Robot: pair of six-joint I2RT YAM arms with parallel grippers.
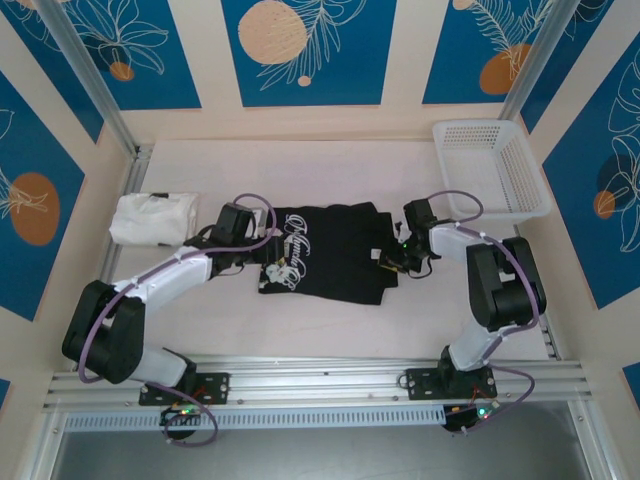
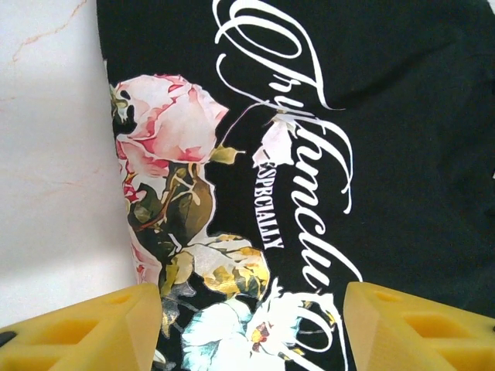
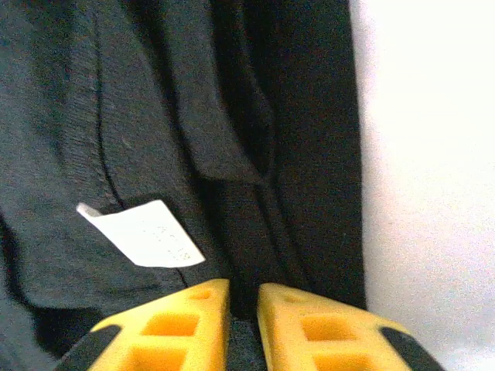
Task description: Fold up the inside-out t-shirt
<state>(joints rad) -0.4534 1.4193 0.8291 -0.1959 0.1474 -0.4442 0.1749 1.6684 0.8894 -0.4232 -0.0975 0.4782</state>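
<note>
One black t-shirt [image 1: 330, 250] is laid flat on the counter [image 1: 320, 328] (print [image 2: 186, 178] up). Over it the left jaws are held wide apart; the right jaws nearly meet at its right edge, grip undetermined.

On the black inside-out t-shirt [image 2: 402, 93], a line of large white flourished script [image 2: 309, 131] is printed beside a rose motif. In the left wrist view it is cut off at the edges and cannot be read with certainty. Beside it, the word "ESPECIALLY" [image 2: 268, 202] is set in small white capitals. In the top external view the same lettering is too small to be read. In the right wrist view faint marks are seen on a white label [image 3: 143, 232] on the dark cloth, but nothing legible.
</note>
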